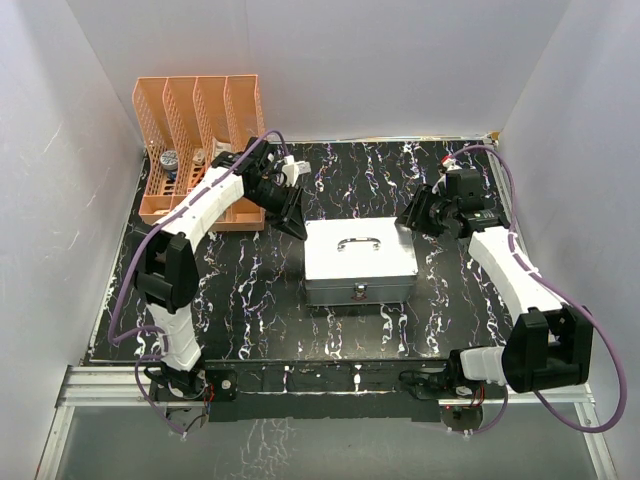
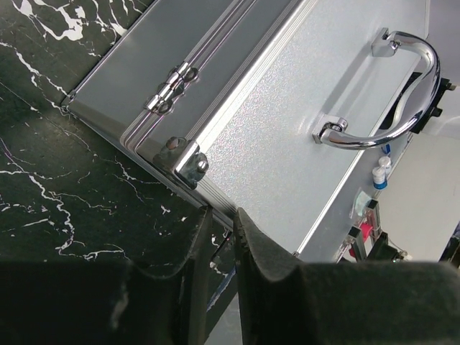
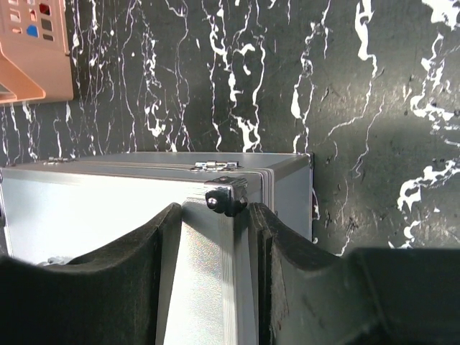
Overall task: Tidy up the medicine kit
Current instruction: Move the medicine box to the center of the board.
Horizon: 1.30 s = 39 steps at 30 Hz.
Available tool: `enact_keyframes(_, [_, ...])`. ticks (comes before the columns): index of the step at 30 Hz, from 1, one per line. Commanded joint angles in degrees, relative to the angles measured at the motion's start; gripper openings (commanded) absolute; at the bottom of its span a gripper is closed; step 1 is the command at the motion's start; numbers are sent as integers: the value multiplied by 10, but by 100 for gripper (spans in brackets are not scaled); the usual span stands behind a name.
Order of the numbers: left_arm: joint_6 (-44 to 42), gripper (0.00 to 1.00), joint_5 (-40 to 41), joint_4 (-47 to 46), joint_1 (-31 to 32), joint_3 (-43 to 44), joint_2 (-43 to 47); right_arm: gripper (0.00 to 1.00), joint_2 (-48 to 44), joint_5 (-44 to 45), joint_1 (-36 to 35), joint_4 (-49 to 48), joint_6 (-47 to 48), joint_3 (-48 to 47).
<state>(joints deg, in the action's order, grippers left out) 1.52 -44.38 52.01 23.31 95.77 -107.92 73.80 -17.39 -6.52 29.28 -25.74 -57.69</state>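
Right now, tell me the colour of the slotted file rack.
The file rack is peach-orange, seen best in the top external view.

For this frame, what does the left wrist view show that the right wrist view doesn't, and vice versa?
Left wrist only: the chrome handle atop the medicine kit, and the left fingers nearly together at its edge. Right wrist only: a corner of the orange rack, and the right fingers straddling a kit corner. Both: the silver kit, closed, on the black marbled table.
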Motion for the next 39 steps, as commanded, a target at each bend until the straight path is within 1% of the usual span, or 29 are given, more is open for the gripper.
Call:
enact_keyframes(1, [5, 16, -28, -23, 12, 35, -28, 29, 37, -2, -25, -16, -1, -16])
enact_keyframes(9, [1, 16, -7, -39, 12, 91, -77, 27, 80, 1, -38, -34, 0, -47])
enact_keyframes(21, [-30, 15, 23, -27, 5, 181, -152, 27, 96, 12, -45, -42, -3, -53])
enact_keyframes(26, [-37, 15, 28, -23, 2, 203, -170, 27, 101, 22, -46, -50, -3, -53])
enact_keyframes(31, [-42, 16, 38, -30, 0, 202, -171, 27, 107, 40, -46, -59, 0, -60])
enact_keyframes(33, [-41, 16, 35, -29, -1, 203, -170, 29, 110, 46, -46, -58, 3, -66])
enact_keyframes(35, [-37, 18, 30, -30, -3, 207, -164, 34, 106, 63, -46, -45, 13, -82])
enact_keyframes(39, [-32, 24, 27, -37, -4, 208, -132, 45, 73, 114, -44, -20, 49, -118])
